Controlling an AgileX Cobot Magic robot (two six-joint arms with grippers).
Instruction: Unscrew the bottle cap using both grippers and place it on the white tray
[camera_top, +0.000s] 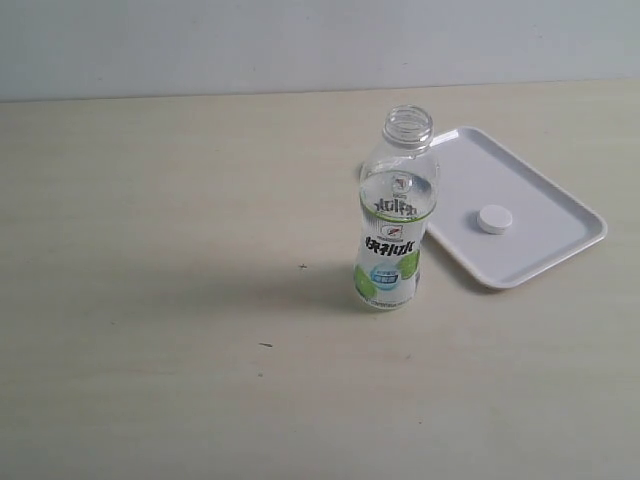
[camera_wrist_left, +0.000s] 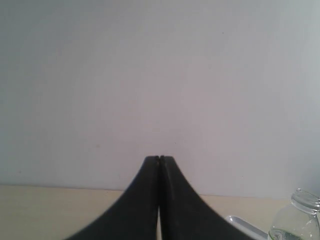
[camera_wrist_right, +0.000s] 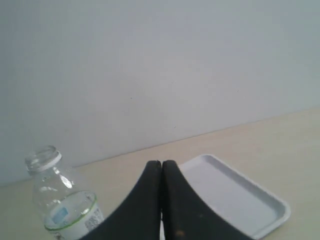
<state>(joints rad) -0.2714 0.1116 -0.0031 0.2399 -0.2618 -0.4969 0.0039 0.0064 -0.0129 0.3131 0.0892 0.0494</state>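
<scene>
Bottle cap (camera_top: 494, 219), exterior view: lies flat on the white tray (camera_top: 545, 245), right of the open, upright bottle (camera_top: 396, 230); placement appears complete. Left wrist view: left gripper (camera_wrist_left: 159, 159) jaws together, empty, held clear. Right wrist view: right gripper (camera_wrist_right: 161, 163) likewise together, empty.

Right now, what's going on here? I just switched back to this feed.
Nothing is being handled at this moment. The bottle stands upright and uncapped on the table, just beside the white tray. The bottle cap lies on the tray. The left gripper and right gripper are both shut and empty, clear of the bottle, and neither shows in the exterior view. The task looks done.
</scene>
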